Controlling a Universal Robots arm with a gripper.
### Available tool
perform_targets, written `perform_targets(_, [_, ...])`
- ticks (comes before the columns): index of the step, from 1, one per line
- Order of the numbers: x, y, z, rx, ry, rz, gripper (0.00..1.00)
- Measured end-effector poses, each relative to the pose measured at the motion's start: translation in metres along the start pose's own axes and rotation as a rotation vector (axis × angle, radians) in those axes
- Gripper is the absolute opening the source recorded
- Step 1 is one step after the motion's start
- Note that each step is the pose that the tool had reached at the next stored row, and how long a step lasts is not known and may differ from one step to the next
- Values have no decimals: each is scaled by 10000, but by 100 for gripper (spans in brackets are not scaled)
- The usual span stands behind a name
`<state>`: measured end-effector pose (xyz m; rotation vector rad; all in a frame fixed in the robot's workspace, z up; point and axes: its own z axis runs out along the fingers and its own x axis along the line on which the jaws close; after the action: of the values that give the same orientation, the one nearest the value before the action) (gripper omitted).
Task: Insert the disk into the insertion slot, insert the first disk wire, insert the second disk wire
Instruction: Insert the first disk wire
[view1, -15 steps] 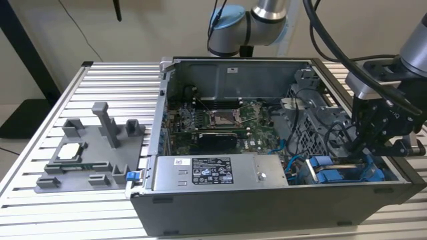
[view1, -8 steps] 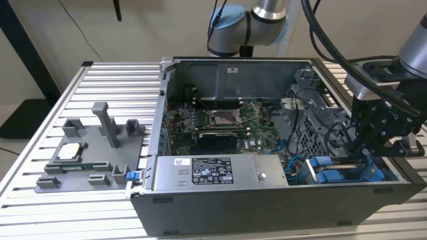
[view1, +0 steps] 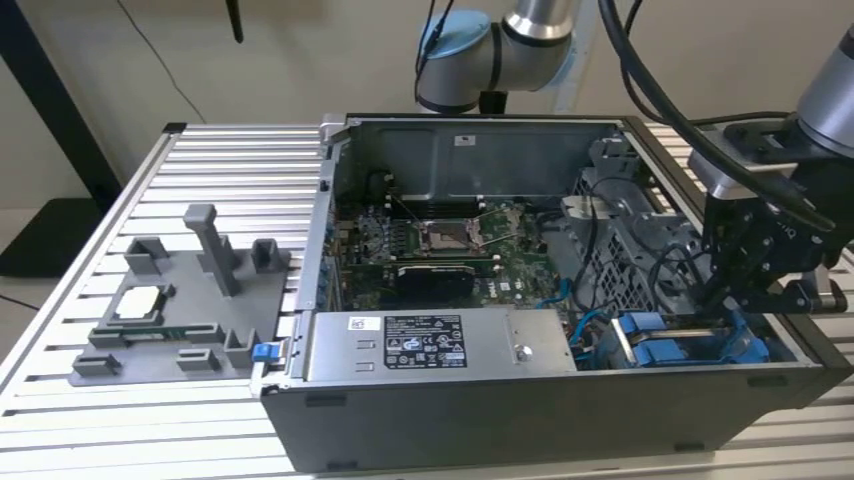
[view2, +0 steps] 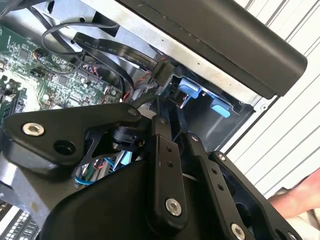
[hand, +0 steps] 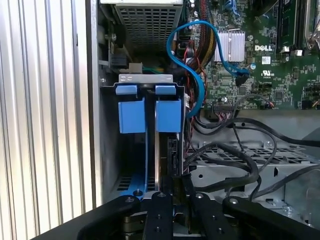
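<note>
the case (view1: 467, 130) is open on top; entry is from above. at the exterior view's right, near corner, the tool (view1: 787, 298) hangs over the drive bay (hand: 127, 170), between the side wall (view1: 814, 350) and the drive cage (view1: 625, 250). two blue carriers (hand: 132, 117) stand side by side in the bay; a dark open channel runs along the wall. a blue cable (hand: 196, 85) and black cables (hand: 235, 155) crowd the inner side, draped over the cage. the power-supply box (view1: 441, 345) blocks the near left. on the desk (view1: 200, 160), a grey fixture (view1: 187, 310) stands left; far slats are open.
</note>
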<state>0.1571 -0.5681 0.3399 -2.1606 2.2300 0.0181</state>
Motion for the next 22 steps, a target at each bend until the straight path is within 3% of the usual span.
perform_targets(11, [-15, 1, 7, 4, 6, 122, 0])
perform_targets(17, [-13, 2, 85, 5, 5, 135, 0])
perform_targets(18, [-13, 2, 88, 4, 0, 135, 100])
perform_targets(20, [-13, 2, 81, 0, -8, 135, 100])
perform_targets(22, [-15, 2, 19, -8, 4, 137, 100])
